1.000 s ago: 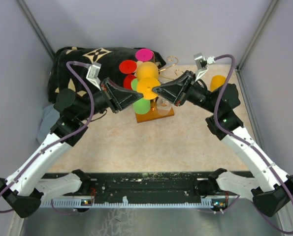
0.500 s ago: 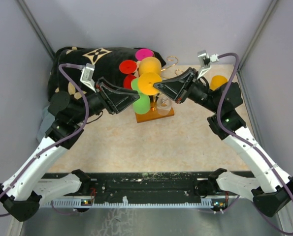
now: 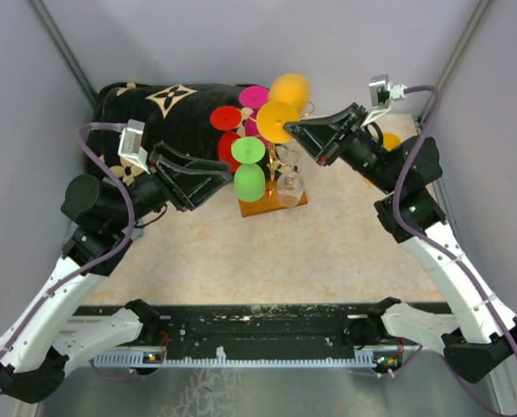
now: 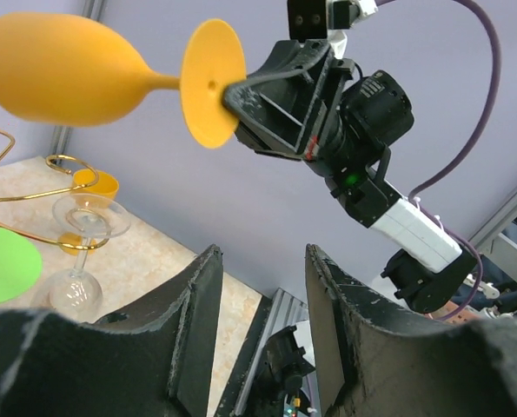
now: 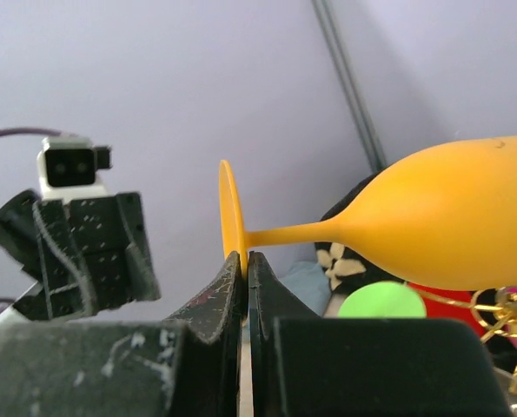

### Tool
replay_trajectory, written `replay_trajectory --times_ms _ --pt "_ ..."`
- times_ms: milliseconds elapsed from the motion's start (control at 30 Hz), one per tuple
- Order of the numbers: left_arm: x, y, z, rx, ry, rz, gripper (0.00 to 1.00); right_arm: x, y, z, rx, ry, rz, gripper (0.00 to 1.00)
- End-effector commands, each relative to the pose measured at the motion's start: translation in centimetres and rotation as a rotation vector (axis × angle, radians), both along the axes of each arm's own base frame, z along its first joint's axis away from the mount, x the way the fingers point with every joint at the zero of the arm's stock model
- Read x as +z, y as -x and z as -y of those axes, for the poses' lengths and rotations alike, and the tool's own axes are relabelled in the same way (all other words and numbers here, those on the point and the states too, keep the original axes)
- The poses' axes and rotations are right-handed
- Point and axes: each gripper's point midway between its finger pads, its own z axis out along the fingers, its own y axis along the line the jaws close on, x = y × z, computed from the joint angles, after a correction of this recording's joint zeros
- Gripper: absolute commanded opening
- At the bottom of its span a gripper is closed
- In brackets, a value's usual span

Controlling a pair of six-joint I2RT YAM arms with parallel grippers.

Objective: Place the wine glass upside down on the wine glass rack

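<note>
The orange wine glass (image 3: 278, 120) lies on its side in the air above the rack, bowl pointing to the back wall. My right gripper (image 3: 296, 133) is shut on the rim of its round foot (image 5: 230, 217); its fingertips (image 5: 243, 261) pinch the disc. My left gripper (image 3: 221, 175) stands open and empty to the left of the rack, apart from the glass (image 4: 58, 69). The wine glass rack (image 3: 286, 156) is gold wire on a wooden base (image 3: 271, 207). It carries green (image 3: 249, 180), red (image 3: 226, 117), pink (image 3: 255, 95) and clear (image 3: 290, 185) glasses.
A black patterned bag (image 3: 154, 109) lies at the back left against the wall. Another orange glass (image 3: 388, 139) stands at the back right, partly behind my right arm. Grey walls close in both sides and the back.
My left gripper opened, let go of the orange glass and drew back to the left. My right gripper lifted the glass by its foot up and toward the back right.
</note>
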Motion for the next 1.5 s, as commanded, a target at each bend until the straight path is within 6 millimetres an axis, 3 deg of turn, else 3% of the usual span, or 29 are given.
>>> replay_trajectory --times_ms 0,467,800,967,1400,1467 --pt "0.3 0.4 -0.7 0.019 0.006 0.025 0.49 3.2 -1.9 2.1 -0.115 -0.051 0.079 0.0" --pt "-0.5 0.8 -1.1 0.022 -0.003 0.029 0.49 1.9 -13.8 5.5 -0.334 -0.028 0.016 0.0" --pt "-0.4 0.9 -1.3 0.032 -0.013 0.03 0.49 -2.2 -20.2 4.5 -0.259 -0.049 -0.137 0.0" --pt "-0.3 1.0 -1.3 0.034 -0.018 0.033 0.49 -3.6 -21.4 4.3 -0.21 -0.074 -0.209 0.0" --pt "-0.6 0.8 -1.2 0.034 -0.016 0.024 0.49 -3.9 -22.0 4.3 -0.1 -0.114 -0.356 0.0" --pt "-0.6 0.8 -1.2 0.031 -0.016 0.024 0.49 -5.3 -23.1 4.1 -0.095 -0.102 -0.398 0.0"
